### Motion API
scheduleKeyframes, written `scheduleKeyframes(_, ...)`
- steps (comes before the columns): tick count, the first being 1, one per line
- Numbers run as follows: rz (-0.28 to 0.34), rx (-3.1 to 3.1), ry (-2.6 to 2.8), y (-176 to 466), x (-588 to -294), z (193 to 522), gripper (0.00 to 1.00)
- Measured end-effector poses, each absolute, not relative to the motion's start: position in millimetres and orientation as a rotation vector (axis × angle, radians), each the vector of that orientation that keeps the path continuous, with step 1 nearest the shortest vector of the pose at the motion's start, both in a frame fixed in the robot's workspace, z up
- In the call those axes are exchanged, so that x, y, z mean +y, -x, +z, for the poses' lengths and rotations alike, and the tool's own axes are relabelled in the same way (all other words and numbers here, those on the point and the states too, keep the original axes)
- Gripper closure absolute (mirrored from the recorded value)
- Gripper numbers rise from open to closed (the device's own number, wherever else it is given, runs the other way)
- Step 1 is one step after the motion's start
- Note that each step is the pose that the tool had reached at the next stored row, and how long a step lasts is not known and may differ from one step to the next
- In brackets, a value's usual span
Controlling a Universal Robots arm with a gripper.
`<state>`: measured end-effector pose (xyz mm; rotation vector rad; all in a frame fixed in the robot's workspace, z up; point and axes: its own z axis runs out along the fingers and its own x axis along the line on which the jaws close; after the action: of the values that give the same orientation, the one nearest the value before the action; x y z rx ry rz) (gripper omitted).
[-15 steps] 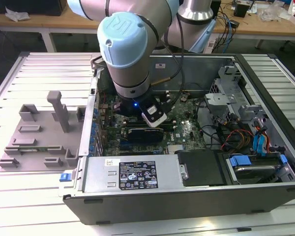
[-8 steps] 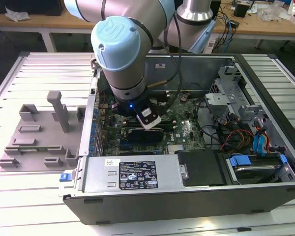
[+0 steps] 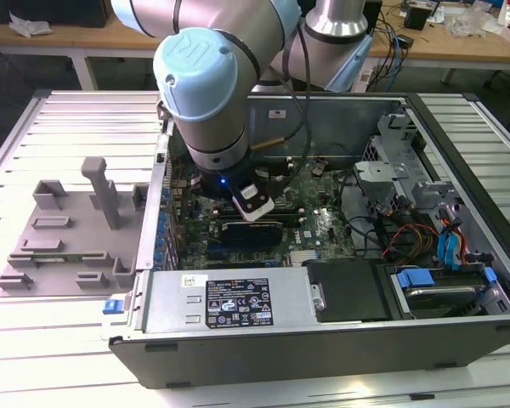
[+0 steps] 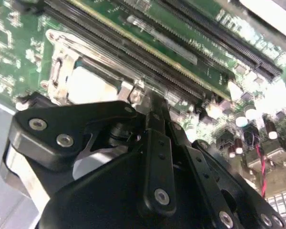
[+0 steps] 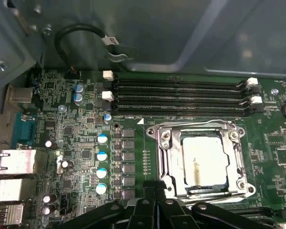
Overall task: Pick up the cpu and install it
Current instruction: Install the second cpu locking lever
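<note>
The small square silvery-topped cpu (image 5: 203, 163) lies seated in the silver metal socket frame (image 5: 164, 157) on the green motherboard (image 5: 81, 157); the black fingers (image 5: 155, 198) hover beside it, pressed together, empty.

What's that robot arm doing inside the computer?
The robot arm has reached down into the open computer case, right over the motherboard. Its gripper sits at the edge of the metal socket frame. The silvery cpu is lying flat inside that frame, so the chip looks already placed.
</note>
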<state>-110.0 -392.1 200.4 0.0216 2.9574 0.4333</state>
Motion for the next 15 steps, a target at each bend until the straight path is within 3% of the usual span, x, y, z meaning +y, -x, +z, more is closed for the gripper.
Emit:
scheduleKeyframes(4, 0.432, 2.958, -0.022, 109.4, -391.7, 229.9, 0.89)
scheduleKeyframes(7, 0.420, 2.958, -0.033, 108.4, -390.7, 231.7, 0.89)
scheduleKeyframes(15, 0.315, 2.968, -0.056, 89.1, -380.6, 231.8, 0.89)
